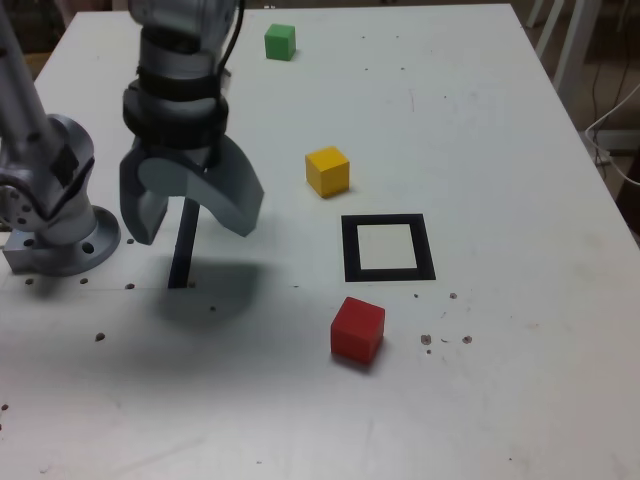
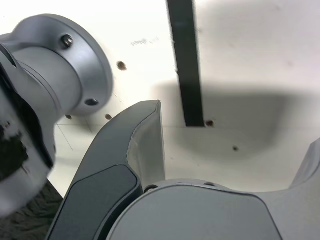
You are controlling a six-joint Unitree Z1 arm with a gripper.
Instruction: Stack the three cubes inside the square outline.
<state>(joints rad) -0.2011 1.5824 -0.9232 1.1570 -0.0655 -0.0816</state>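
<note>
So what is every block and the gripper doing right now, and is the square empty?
gripper: open, holding nothing, above the black strip
red cube: loose on the table, just outside the square outline
yellow cube: loose on the table, outside the outline
green cube: alone near the table's far edge
square outline: empty, nothing stacked in it

White table [image 1: 500,400], a few dark specks on it. On it – green cube [image 1: 280,42] far back, yellow cube [image 1: 328,171] mid, red cube [image 1: 357,330] near front, black square outline [image 1: 388,247] between yellow and red, black strip [image 1: 183,245], arm base [image 1: 60,240] at the exterior view's left.
</note>
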